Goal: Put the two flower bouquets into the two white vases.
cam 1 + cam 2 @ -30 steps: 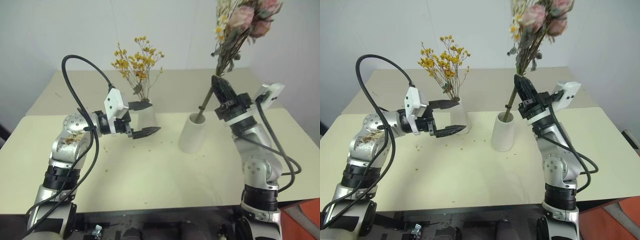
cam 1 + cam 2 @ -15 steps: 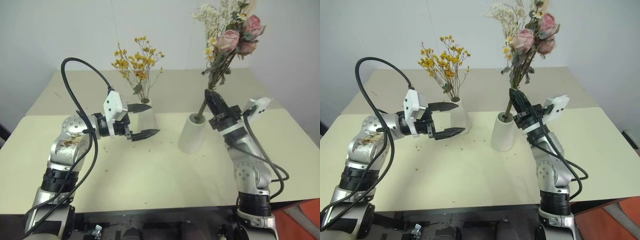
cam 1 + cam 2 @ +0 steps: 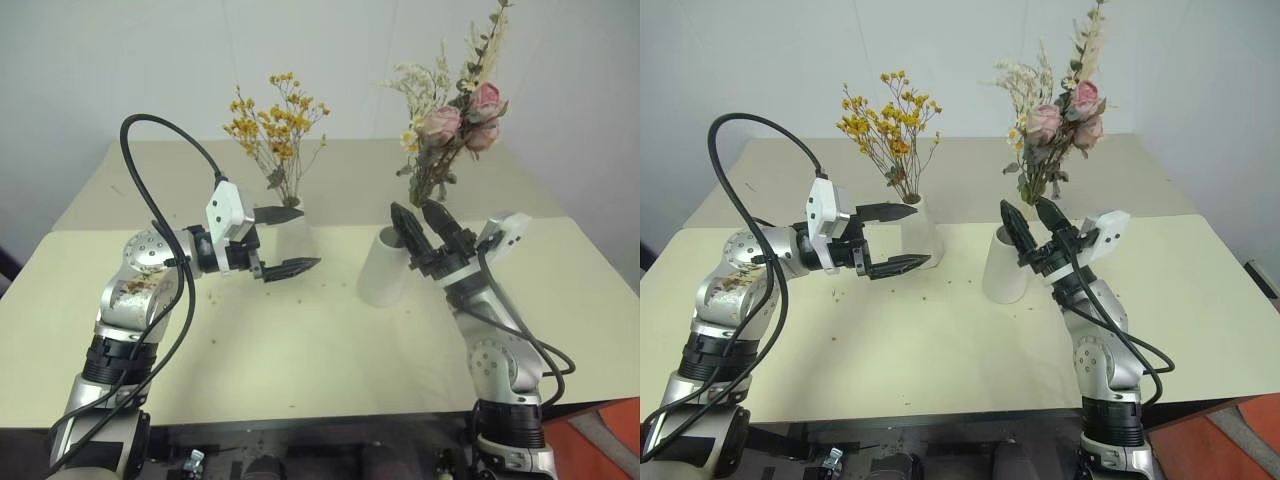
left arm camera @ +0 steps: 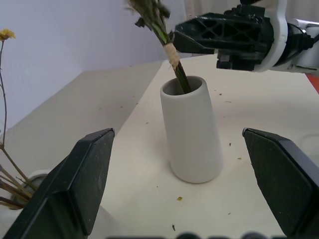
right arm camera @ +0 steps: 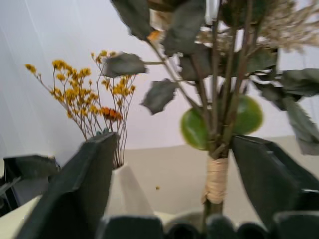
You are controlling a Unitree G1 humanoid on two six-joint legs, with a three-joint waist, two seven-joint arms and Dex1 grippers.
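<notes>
Bushy pink-cream bouquet (image 3: 448, 120) standing in wide white vase (image 3: 385, 268), right gripper (image 3: 428, 222) jaws wide apart beside its stems, yellow dried bouquet (image 3: 276, 128) in slim white vase (image 3: 295, 232) — left gripper (image 3: 292, 240) wide open, empty

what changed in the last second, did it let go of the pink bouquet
Yes. The right gripper lowered the pink bouquet deeper into the wide vase, then opened and let go; the stems now stand in the vase between its spread fingers. The left gripper stayed open in place, and the yellow bouquet stayed in the slim vase.
</notes>
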